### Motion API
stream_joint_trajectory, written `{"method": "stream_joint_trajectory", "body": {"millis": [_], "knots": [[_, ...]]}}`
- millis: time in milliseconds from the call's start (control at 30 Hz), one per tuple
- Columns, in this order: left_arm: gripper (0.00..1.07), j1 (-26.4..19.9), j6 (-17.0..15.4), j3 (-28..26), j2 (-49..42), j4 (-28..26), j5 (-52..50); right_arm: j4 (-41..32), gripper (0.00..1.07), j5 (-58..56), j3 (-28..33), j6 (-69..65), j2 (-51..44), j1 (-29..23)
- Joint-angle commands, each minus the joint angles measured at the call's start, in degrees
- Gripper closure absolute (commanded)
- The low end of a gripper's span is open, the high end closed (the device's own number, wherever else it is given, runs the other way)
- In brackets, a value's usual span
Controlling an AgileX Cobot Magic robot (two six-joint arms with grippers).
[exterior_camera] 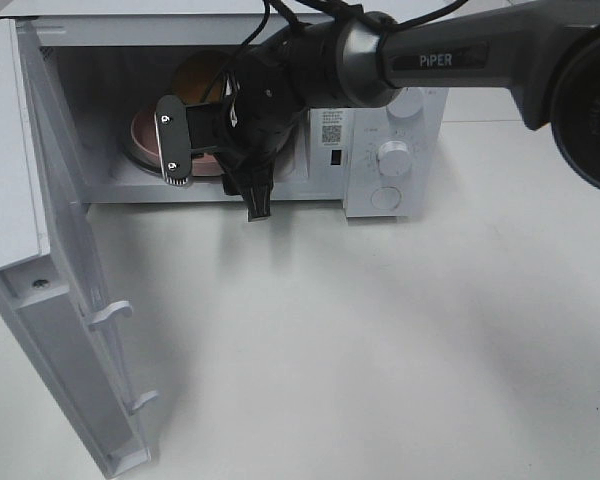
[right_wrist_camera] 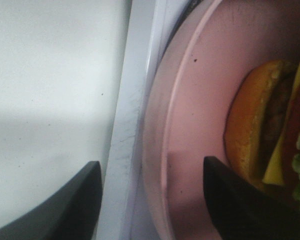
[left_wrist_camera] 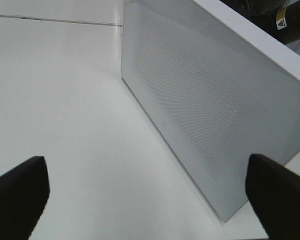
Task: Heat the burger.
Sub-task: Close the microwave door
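Observation:
The burger [exterior_camera: 195, 80] stands on a pink round plate [exterior_camera: 140, 135] inside the open microwave [exterior_camera: 380, 120], mostly hidden by my right arm in the high view. The right wrist view shows the burger [right_wrist_camera: 260, 130] from the side, with bun, patty, yellow cheese and lettuce, on the plate [right_wrist_camera: 200, 100]. My right gripper [right_wrist_camera: 150, 200] is open, its fingers straddling the plate's front rim and the microwave's sill [right_wrist_camera: 130, 125] without pinching either. It reaches into the microwave's mouth [exterior_camera: 214, 172]. My left gripper [left_wrist_camera: 150, 195] is open and empty above the table, out of the high view.
The microwave door [exterior_camera: 70, 330] swings wide open toward the front left. Control knobs [exterior_camera: 393, 155] sit on the microwave's right panel. A white perforated microwave panel [left_wrist_camera: 205, 100] stands close ahead of the left gripper. White tabletop [exterior_camera: 380, 350] extends in front.

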State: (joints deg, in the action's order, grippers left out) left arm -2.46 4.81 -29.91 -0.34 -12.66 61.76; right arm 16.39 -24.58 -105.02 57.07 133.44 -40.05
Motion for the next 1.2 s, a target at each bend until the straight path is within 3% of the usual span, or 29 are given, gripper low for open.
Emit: {"method": "stream_joint_trajectory", "body": {"millis": [33,400,667,933,1200], "knots": [[0.07,-0.2,0.1,0.3,-1.0,0.0,-0.6,-0.3,0.45,0.3,1.4,0.2,-2.1,0.2],[0.07,-0.2,0.1,0.3,-1.0,0.0,-0.6,3.2,0.34,8.7,13.1,0.1,-9.5,0.2],[0.07,-0.2,0.1,0.3,-1.0,0.0,-0.6,3.0,0.34,10.0,18.6,-0.2,-12.8,0.2],[0.07,-0.2,0.1,0.3,-1.0,0.0,-0.6,3.0,0.34,14.4,28.8,-1.0,-19.8,-0.2],[0.07,-0.2,0.1,0.3,-1.0,0.0,-0.6,3.2,0.34,16.8,35.2,-4.7,-24.7,-0.2]]}}
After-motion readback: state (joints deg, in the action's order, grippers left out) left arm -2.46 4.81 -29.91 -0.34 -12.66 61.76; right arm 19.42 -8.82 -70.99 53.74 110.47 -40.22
